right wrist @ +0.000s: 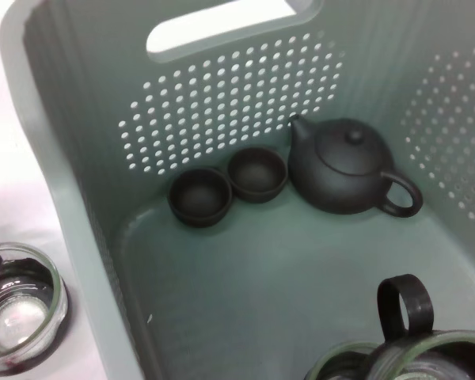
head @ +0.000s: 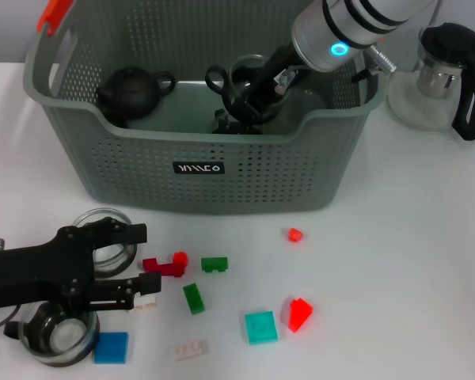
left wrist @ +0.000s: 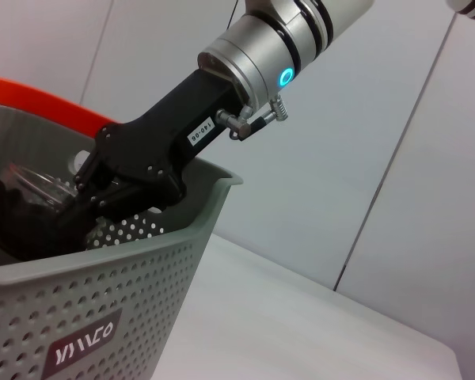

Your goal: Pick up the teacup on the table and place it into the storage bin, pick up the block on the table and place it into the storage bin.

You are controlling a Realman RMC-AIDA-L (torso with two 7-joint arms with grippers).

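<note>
White tabletop, grey wall behind.

Left gripper (head: pixel 142 257) hangs low over the table in front of the bin, fingers spread, nothing between them. A glass cup (head: pixel 107 233) sits just behind it and another glass cup (head: pixel 55 336) at the near edge below the arm. Red block (head: pixel 166 265) lies just beside its fingertips, between the two fingers' line. More blocks to the right of it: green (head: pixel 214 264), green (head: pixel 193 298), teal (head: pixel 261 327), red (head: pixel 300 313), small red (head: pixel 294 234); blue (head: pixel 111 347) and white (head: pixel 190 348) lie nearer the front.

Storage bin (head: pixel 222 170) sits mid-table. Inside: dark teapot (head: pixel 134 89), two dark cups (right wrist: pixel 229 186) by the left wall.

Right gripper (head: pixel 245 107) is down inside the bin gripping a glass teacup (right wrist: pixel 404 348) with a black handle.

Glass kettle (head: pixel 443 75) stands on the table to the right of the bin.

Handling, my read: the glass cup is rigid, slick and breakable; grip the rim wall or handle, set it down gently. Blocks are light, hard plastic; pinch across the flat sides.
</note>
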